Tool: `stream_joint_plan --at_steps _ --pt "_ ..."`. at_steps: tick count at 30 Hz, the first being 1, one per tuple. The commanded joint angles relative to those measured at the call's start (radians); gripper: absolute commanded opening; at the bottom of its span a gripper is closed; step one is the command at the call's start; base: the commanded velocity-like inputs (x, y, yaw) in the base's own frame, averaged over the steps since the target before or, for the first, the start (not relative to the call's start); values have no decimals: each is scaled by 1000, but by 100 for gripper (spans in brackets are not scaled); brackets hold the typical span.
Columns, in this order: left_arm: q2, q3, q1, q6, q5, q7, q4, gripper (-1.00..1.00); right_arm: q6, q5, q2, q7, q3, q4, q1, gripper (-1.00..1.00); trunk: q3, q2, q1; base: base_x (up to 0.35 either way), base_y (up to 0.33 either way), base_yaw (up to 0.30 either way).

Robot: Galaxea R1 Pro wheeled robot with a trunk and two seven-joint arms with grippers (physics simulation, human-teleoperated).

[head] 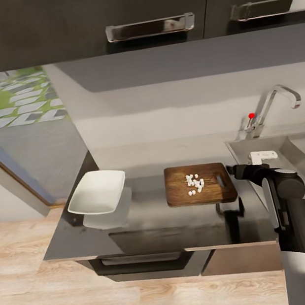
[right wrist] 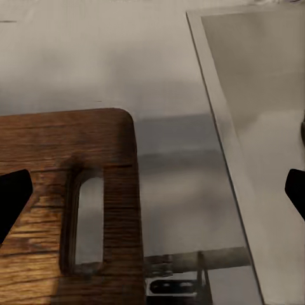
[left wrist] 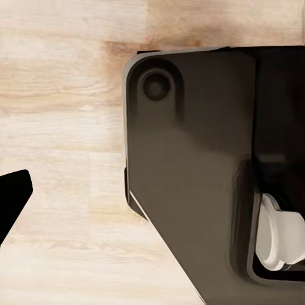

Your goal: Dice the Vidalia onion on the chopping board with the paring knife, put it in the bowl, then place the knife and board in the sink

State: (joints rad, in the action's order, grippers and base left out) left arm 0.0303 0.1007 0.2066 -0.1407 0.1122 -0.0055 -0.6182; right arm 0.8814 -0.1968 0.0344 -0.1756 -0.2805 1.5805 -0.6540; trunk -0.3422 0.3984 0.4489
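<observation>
Dark glossy countertop [head: 150, 223] runs under the cupboards, with the white bowl [head: 97, 192] at its left end and the chopping board [head: 199, 184] near the sink [head: 293, 157], the pale onion dice [head: 195, 183] heaped on the wood. Right gripper [head: 232, 170] hovers at the board's slot end, fingers spread wide and empty, probably lining up to grab it. Left gripper's fingers can't be judged. The bowl looks empty.

Home kitchen: grey steel sink [head: 292, 148] with chrome tap [head: 276, 100], dark wall cabinets [head: 98, 17] above it.
</observation>
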Motion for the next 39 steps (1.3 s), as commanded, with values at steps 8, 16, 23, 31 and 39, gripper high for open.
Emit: stream_joint_plan --at_steps 8,16,23,31,39 --pt "2 6 0 -2 11 -1 -2 100 5 -11 0 -10 -2 -5 -1 100 -2 2 1 80 -20 0" --pt "2 5 0 -2 11 -1 2 100 7 -12 1 -10 -2 -5 -1 100 -7 2 1 1 0 0" --pt "2 5 0 -2 11 -1 3 100 7 -12 1 -10 -2 -5 -1 100 -12 2 1 0 -38 0" --pt "2 5 0 -2 11 -1 4 100 7 -12 1 -10 -2 -10 -1 100 -19 2 1 0 -2 0" --pt "1 5 0 -2 11 -1 5 100 7 -12 2 -10 0 -22 -1 100 -25 2 1 0 4 0"
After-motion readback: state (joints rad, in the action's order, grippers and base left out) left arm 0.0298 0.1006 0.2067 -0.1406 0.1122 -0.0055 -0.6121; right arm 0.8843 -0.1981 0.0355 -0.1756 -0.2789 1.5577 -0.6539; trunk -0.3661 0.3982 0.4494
